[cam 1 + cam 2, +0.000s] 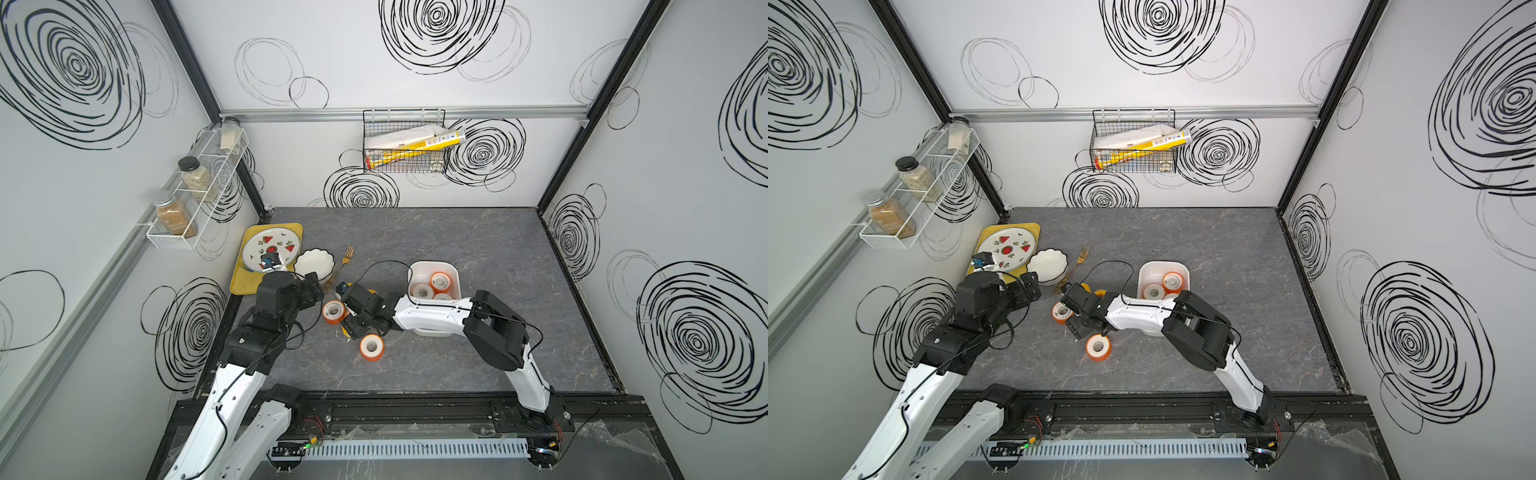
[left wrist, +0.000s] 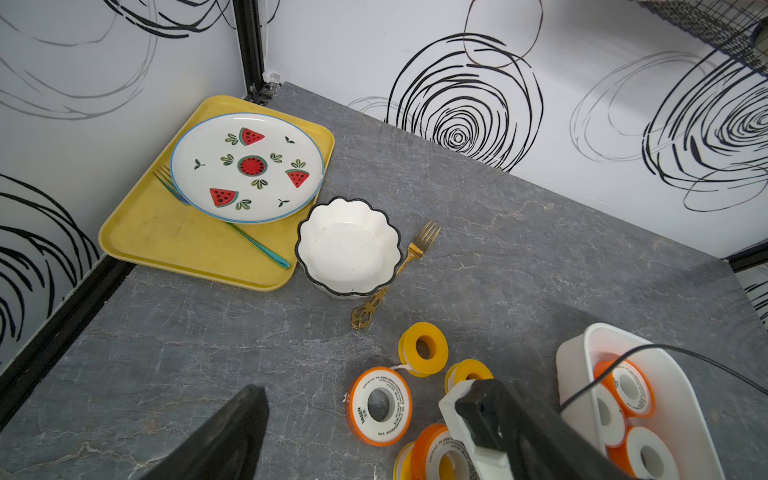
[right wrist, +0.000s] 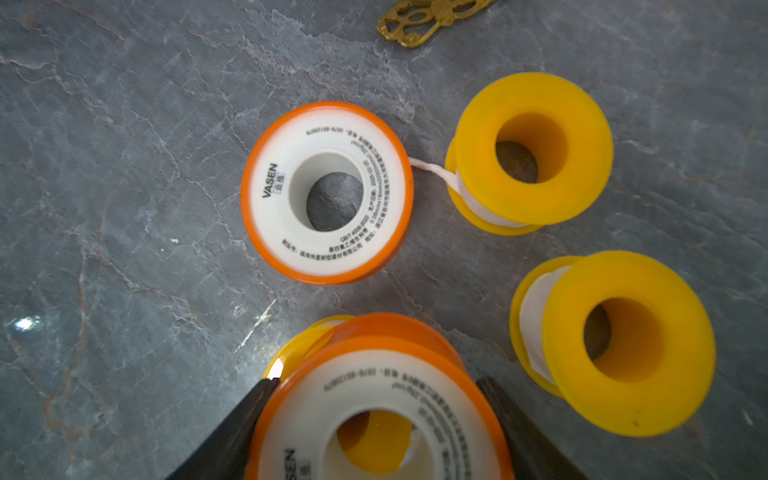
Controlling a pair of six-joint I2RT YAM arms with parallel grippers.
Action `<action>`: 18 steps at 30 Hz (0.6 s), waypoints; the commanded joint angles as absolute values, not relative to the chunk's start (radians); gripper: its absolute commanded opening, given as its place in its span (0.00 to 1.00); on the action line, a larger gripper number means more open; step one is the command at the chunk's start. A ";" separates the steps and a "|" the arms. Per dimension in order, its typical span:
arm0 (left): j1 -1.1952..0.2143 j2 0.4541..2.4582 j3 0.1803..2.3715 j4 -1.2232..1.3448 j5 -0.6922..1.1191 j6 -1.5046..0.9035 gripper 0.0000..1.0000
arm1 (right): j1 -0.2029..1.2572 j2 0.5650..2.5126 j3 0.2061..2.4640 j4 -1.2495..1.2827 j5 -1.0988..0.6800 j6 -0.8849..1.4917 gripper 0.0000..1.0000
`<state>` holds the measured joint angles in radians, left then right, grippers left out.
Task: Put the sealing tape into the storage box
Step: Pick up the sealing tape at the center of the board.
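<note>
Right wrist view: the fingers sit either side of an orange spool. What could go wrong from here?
The orange spool between the fingers lies over a yellow spool; a squeeze or lift may tip it or drag the lower one along.
The storage box already holds three spools, so a release on top of them may bounce or roll out.

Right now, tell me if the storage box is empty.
Not empty: at least three sealing tape spools lie inside the storage box.
</note>
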<state>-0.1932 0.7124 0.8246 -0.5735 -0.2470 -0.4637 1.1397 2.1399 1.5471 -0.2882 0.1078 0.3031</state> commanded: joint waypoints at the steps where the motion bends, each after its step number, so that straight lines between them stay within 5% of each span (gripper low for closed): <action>1: -0.186 0.707 0.815 -0.526 -0.242 -0.454 0.93 | 1.146 2.073 1.570 -0.307 0.112 0.303 0.58; 18: -0.184 0.709 0.812 -0.524 -0.231 -0.454 0.93 | 1.032 1.706 1.288 -0.294 0.232 0.331 0.56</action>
<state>-0.1932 0.7124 0.8242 -0.5732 -0.2428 -0.4633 1.0779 1.7805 1.3525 -0.3012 0.2058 0.3145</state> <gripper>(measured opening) 0.929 0.715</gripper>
